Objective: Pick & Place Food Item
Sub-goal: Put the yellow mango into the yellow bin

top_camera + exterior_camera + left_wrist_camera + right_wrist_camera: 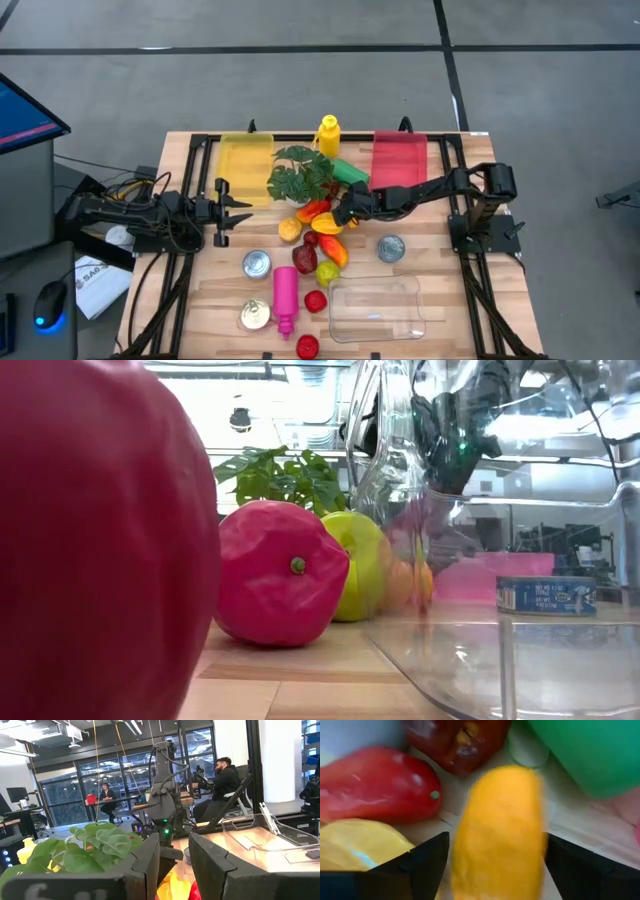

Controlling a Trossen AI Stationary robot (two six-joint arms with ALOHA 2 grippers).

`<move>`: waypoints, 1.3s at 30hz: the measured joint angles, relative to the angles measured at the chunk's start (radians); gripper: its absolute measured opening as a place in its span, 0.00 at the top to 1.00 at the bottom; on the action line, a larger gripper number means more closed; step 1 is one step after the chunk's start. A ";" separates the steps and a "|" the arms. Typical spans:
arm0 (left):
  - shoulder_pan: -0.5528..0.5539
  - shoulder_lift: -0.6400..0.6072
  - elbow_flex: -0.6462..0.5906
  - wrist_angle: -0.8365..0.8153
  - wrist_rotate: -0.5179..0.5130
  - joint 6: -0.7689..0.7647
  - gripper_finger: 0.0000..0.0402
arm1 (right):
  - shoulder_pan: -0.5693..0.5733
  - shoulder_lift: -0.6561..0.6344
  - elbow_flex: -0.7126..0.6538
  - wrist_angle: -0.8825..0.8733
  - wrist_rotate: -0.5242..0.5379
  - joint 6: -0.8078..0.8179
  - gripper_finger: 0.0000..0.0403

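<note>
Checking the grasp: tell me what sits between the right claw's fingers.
In the right wrist view, an orange food item lies between the right claw's open fingers, not yet gripped.

Orange elongated food item (497, 830) lying on wood tabletop, between open right pincer (492, 862) fingers, among peppers.

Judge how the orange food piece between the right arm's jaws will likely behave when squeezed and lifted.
The orange piece looks smooth and glossy, so it may slip. Its rounded, elongated shape suggests it could roll or twist in the right gripper, whose jaws stand open either side. It is probably light, like a hollow toy.
</note>
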 joint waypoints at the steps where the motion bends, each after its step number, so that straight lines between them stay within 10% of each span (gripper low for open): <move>1: 0.000 0.000 0.000 0.001 0.000 0.000 0.76 | 0.000 0.000 -0.002 -0.007 0.000 0.000 0.27; 31: 0.000 -0.001 0.000 0.001 -0.001 0.000 0.76 | -0.005 -0.304 -0.003 -0.121 -0.022 -0.201 0.42; 39: 0.000 -0.001 0.000 0.001 -0.001 0.000 0.76 | -0.020 -0.434 -0.003 -0.195 0.111 -0.274 0.41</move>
